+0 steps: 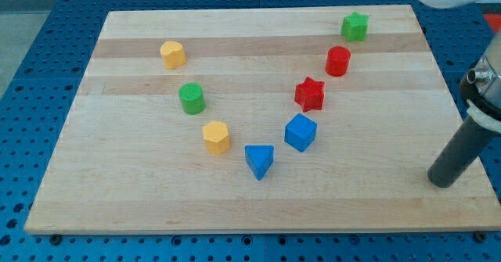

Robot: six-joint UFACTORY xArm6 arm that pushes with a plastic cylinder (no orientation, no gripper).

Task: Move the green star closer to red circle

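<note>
Resting on the wooden board (141, 207) near its right edge, my tip (443, 182) sits low at the view's right, well apart from every block. It is a bare dark rod with nothing to open or close, and it holds nothing and touches no block.

Nearest the view's bottom lies the blue triangle (259, 161), at the low point of a V-shaped spread of blocks. Just up and to the view's right of it sits the blue cube (300, 131), near but not touching. Up and to the view's left of the triangle is a yellow hexagon (216, 137).

Farther up the right arm of the V stands the red star (310, 94), just above the blue cube. On the left arm, the green circle (192, 98) sits above the yellow hexagon.

Farther still, the red circle (338, 61) stands up and to the right of the red star. On the left side, a second yellow block (173, 55) in the shape of a heart lies above the green circle.

Farthest of all, near the board's top right corner, the green star (355, 26) sits just above and slightly right of the red circle, near it with a small gap between them.
</note>
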